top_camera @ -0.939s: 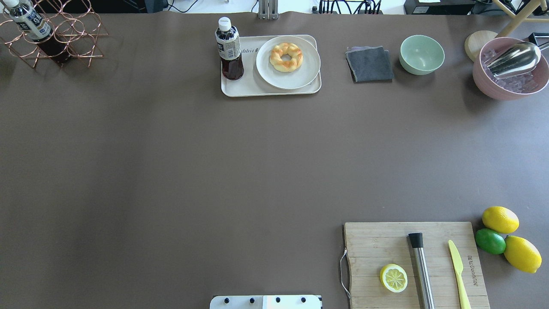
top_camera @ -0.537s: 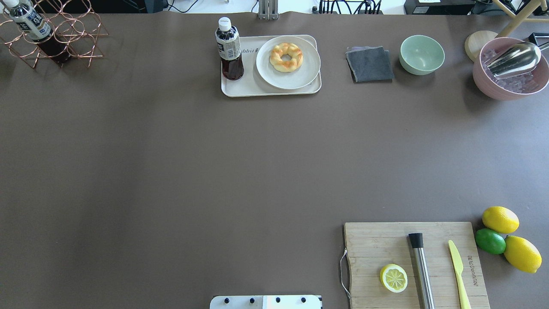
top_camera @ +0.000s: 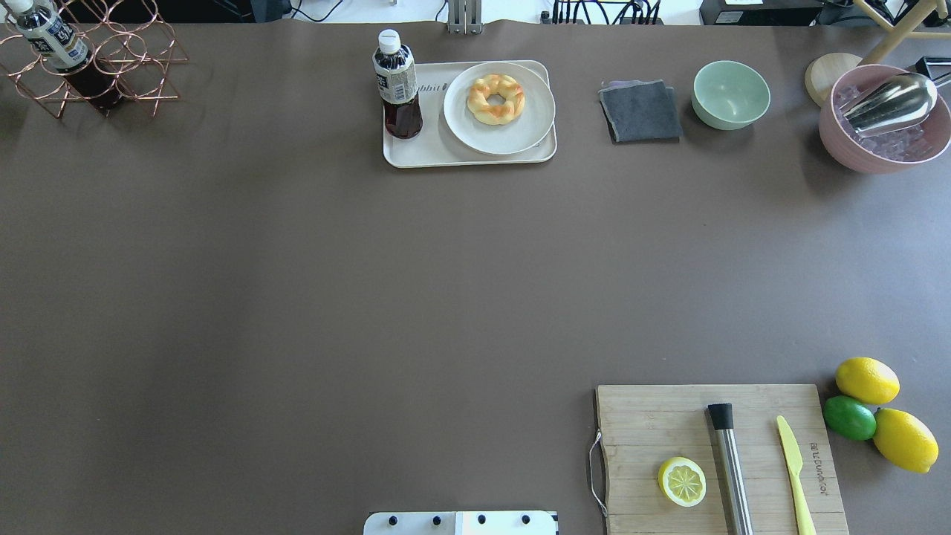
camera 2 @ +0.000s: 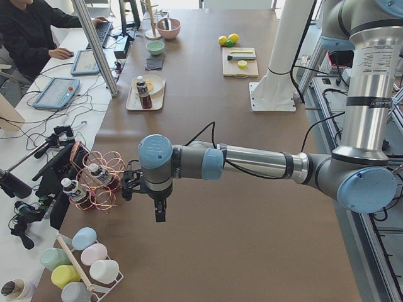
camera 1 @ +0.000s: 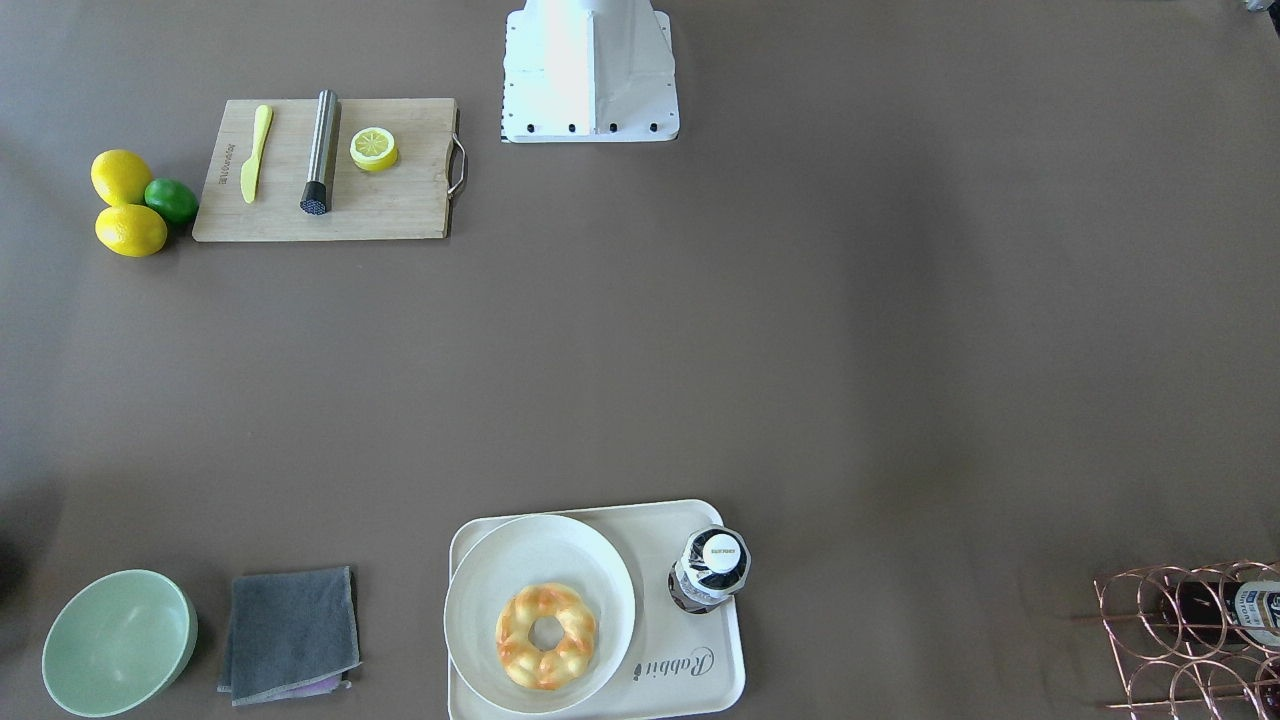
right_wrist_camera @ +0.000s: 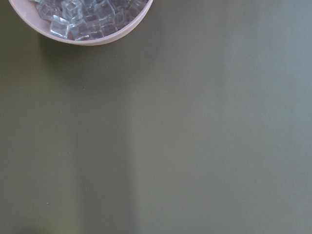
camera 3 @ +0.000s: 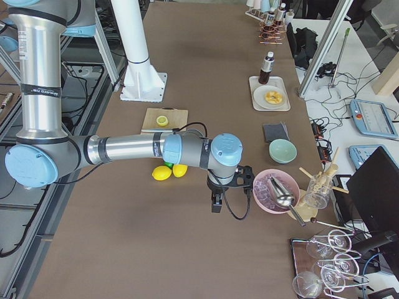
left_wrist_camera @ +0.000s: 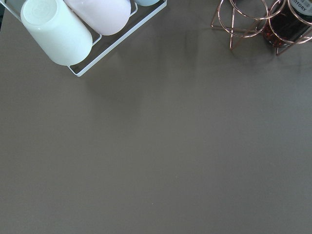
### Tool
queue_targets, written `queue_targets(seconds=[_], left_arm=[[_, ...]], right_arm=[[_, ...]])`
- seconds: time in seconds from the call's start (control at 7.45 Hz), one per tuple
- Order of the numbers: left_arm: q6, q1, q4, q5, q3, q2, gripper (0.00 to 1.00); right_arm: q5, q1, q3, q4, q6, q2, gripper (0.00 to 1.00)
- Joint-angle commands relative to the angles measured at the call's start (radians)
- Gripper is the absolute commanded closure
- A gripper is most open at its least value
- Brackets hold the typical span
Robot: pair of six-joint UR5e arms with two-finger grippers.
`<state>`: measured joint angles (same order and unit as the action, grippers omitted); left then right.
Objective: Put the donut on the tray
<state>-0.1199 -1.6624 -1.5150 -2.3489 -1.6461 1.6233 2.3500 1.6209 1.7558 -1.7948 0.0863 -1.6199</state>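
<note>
- left gripper (camera 2: pixel 157 204) hangs by the copper rack (camera 2: pixel 104 182), right gripper (camera 3: pixel 216 202) by the ice bowl (camera 3: pixel 255 190); spread or pressed together, we cannot tell.
- both well apart from the tray (top_camera: pixel 416 148), likely parked.
- the donut (top_camera: pixel 495 99) lies on a plate (top_camera: pixel 513 137) on the tray, a bottle (top_camera: pixel 397 85) at its nine o'clock.

Overhead view. Tray (top_camera: pixel 416 152) at the table's far edge, left of centre. On it: bottle (top_camera: pixel 397 85) upright at left, plate (top_camera: pixel 475 137) at right, donut (top_camera: pixel 495 99) on the plate.

Right of the tray, in a row, apart: folded cloth (top_camera: pixel 640 111), bowl (top_camera: pixel 731 94), ice bowl (top_camera: pixel 831 140) with scoop (top_camera: pixel 891 100) in it.

Wire rack (top_camera: pixel 126 56) at the far-left corner.

Cutting board (top_camera: pixel 646 431) at near right. On it, left to right: lemon half (top_camera: pixel 682 481), metal rod (top_camera: pixel 732 468), knife (top_camera: pixel 793 464). Two lemons (top_camera: pixel 867 380) and a lime (top_camera: pixel 849 417) just beside the board's right edge.
</note>
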Motion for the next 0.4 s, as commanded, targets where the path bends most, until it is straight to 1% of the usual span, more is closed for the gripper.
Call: queue_targets(seconds=[0.0, 0.27], left_arm=[[0.000, 0.001, 0.001, 0.000, 0.005, -0.002, 0.02], [0.000, 0.001, 0.001, 0.002, 0.006, -0.002, 0.02]], right_arm=[[0.002, 0.005, -0.001, 0.000, -0.002, 0.009, 0.00], [0.008, 0.005, 0.001, 0.000, -0.002, 0.015, 0.00]])
